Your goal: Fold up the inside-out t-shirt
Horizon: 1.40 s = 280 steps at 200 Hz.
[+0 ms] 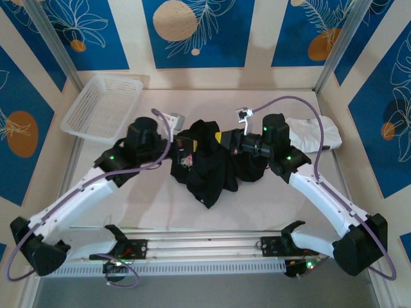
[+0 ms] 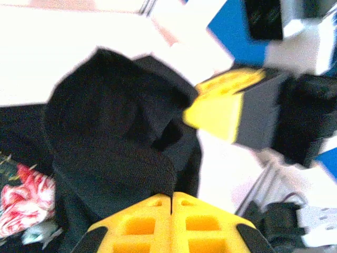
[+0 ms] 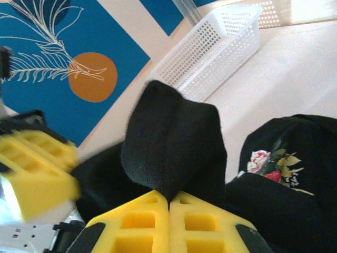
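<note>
in the top external view, you are looking at the inside-out t-shirt (image 1: 205,165) lying bunched in a dark heap at the middle of the table (image 1: 257,205), between the two arms. the left gripper (image 1: 183,151) is meeting the heap from its left side and the right gripper (image 1: 235,145) from its right side, both touching the cloth. a white basket (image 1: 103,106) is sitting at the far left of the table, and a white folded garment (image 1: 316,133) is lying just beyond the right arm, apart from the t-shirt. in the left wrist view, you are seeing the left gripper (image 2: 171,203) with its yellow fingers (image 2: 142,224) pressed together, pinching a raised fold of the black cloth (image 2: 110,137); the floral print (image 2: 26,205) is showing at the lower left, and the right gripper (image 2: 218,108) is standing just beside the fold. in the right wrist view, the right gripper (image 3: 168,199) is likewise closed, clamping a peak of black cloth (image 3: 174,142) rising above its fingers; the floral print (image 3: 271,167) is showing to the right, the white basket (image 3: 210,50) is lying beyond, and the left gripper (image 3: 34,168) is appearing blurred at the left.
</note>
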Available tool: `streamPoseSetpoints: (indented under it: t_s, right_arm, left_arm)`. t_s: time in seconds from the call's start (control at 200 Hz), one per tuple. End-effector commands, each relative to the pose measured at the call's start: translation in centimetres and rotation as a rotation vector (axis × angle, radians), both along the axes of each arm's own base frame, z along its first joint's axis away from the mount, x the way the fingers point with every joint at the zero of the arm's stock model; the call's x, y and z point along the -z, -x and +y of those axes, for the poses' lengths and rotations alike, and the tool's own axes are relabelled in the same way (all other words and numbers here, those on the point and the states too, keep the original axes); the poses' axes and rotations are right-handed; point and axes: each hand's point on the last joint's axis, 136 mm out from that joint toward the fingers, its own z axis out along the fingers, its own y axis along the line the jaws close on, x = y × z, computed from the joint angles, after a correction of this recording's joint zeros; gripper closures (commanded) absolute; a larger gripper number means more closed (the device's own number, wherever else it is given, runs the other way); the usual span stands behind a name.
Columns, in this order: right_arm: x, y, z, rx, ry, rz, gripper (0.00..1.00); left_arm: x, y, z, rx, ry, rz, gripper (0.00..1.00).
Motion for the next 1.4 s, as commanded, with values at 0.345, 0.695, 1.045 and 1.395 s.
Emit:
streamPoseSetpoints:
  t_s: [0.345,0.695,1.045,1.395]
  right_arm:
    - [-2.0,1.4,-1.4,-0.069,-0.096,-0.077,1.0]
    - [-5.1,3.2,-0.3,-0.207,-0.258,-0.085,1.0]
    - [0.4,2.7,-1.2,-0.078,-0.092,-0.043,0.95]
    - [5.0,3.6,0.1,-0.079,0.136,-0.06,0.76]
  left_arm:
    - [-2.3,-0.5,4.0,-0.052,0.155,0.027,1.0]
    - [1.8,-1.9,3.9,-0.083,0.068,0.083,1.0]
    - [-1.1,-0.6,3.4,0.011,0.182,0.035,1.0]
    - [-1.9,0.8,1.2,0.164,0.206,0.018,1.0]
